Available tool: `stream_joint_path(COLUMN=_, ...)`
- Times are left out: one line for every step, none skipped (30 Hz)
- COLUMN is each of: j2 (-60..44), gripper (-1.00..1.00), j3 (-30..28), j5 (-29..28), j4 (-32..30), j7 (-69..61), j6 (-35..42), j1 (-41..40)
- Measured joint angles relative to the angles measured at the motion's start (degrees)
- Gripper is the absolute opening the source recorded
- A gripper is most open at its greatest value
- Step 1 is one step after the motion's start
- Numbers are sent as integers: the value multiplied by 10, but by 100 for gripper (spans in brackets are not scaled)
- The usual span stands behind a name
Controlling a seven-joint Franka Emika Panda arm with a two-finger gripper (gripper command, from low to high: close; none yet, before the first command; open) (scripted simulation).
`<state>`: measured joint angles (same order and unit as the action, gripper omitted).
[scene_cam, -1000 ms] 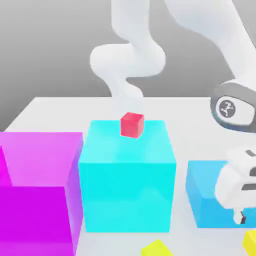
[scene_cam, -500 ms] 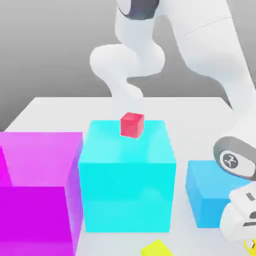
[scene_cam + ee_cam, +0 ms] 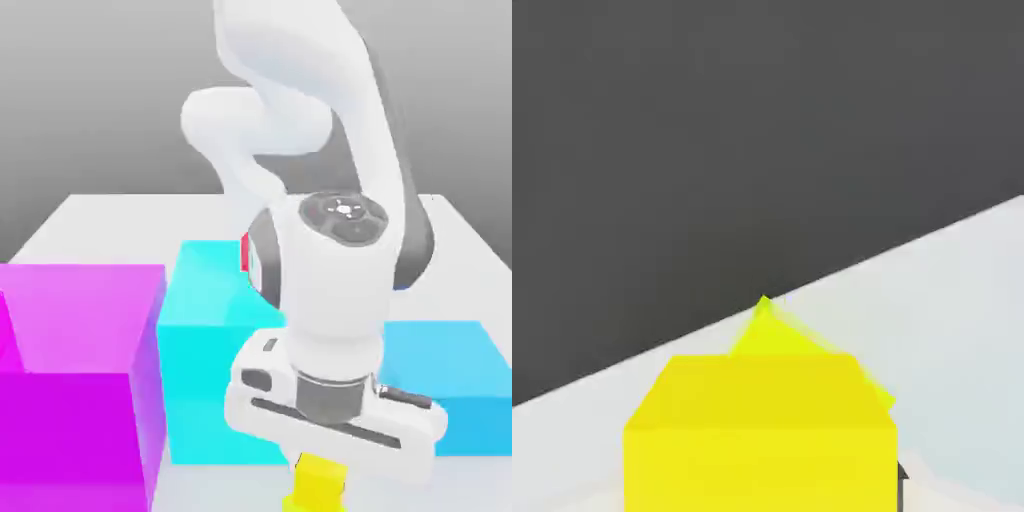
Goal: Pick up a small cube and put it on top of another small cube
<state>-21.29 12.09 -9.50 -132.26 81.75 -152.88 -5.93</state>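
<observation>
A small yellow cube [image 3: 321,468] sits squarely under my gripper [image 3: 322,455], low at the front of the exterior view. It rests on top of a second small yellow cube [image 3: 314,499], whose top shows just beneath it. The hand view shows the upper cube [image 3: 762,435] up close. The lower cube [image 3: 812,345] is turned at an angle to it, with a corner poking out from under it. The arm's wrist and hand stand upright over the stack and hide much of the scene behind.
A big cyan block [image 3: 205,330] stands behind the stack. A magenta block [image 3: 75,380] is at the exterior view's left and a blue block [image 3: 455,385] at its right. A sliver of the red cube [image 3: 244,256] shows on the cyan block beside the arm.
The arm dropped onto the yellow cube at the exterior view's right, then swung to the front middle. That cube has left the right and now sits on the other yellow cube.
</observation>
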Motion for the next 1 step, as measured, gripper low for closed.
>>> stream_joint_path(j2=0, gripper=100, j3=0, j5=0, j4=0, j7=0, j6=0, j1=0)
